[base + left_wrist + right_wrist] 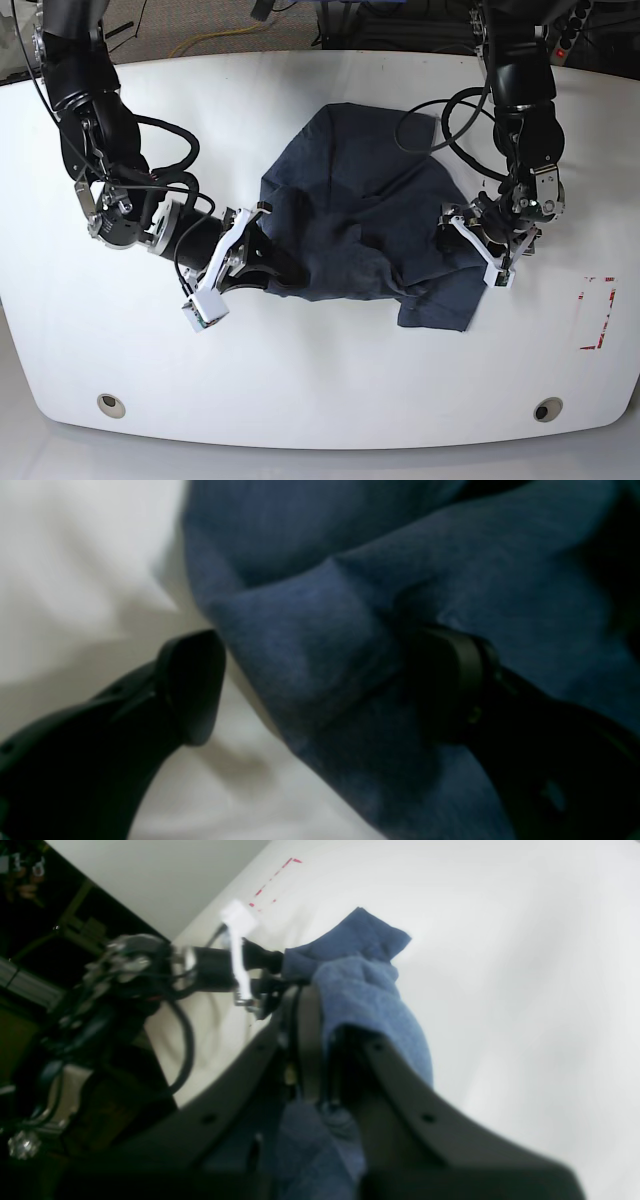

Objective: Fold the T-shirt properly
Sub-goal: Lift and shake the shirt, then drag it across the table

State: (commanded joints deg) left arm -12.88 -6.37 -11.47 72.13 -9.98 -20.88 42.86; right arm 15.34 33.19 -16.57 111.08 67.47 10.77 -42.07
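I see a white table [330, 390] with rounded corners. Red dashed marks [597, 312] sit near its right edge in the base view. Two small round holes [111, 405] [546, 410] lie along the near edge. Beyond the far edge, a yellow cable [215, 38] crosses grey floor.

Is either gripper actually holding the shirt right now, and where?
The right gripper is shut on a bunched edge of the T-shirt. The left gripper is open, straddling a fold at the opposite edge, not clamped.
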